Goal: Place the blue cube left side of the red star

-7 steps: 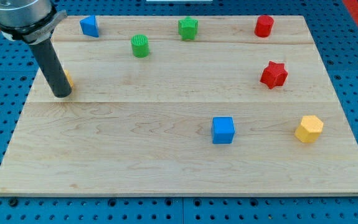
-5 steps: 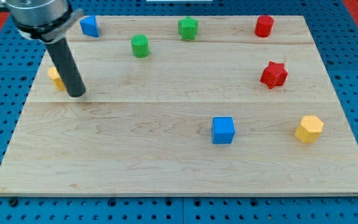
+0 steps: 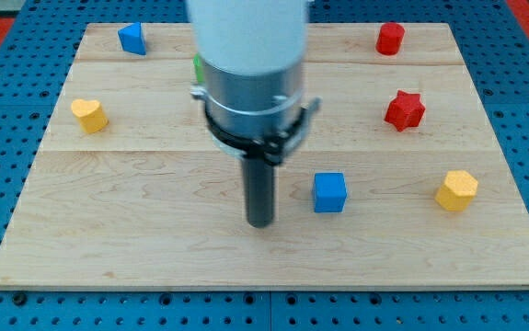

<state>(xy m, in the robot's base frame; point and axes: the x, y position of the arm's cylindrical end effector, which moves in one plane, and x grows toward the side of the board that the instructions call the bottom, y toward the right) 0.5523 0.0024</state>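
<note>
The blue cube sits on the wooden board right of centre, toward the view's bottom. The red star lies up and to the right of it. My tip is low over the board a short way to the left of the blue cube and slightly below it, with a gap between them. The arm's body rises above the tip and hides the two green blocks, except a sliver of one.
A yellow heart-shaped block is at the view's left. A second blue block is at the top left. A red block is at the top right. A yellow block is at the right.
My tip has swept from the left side by the yellow heart block across to the lower middle, and is still moving, now just left of the blue cube. No block has moved.
</note>
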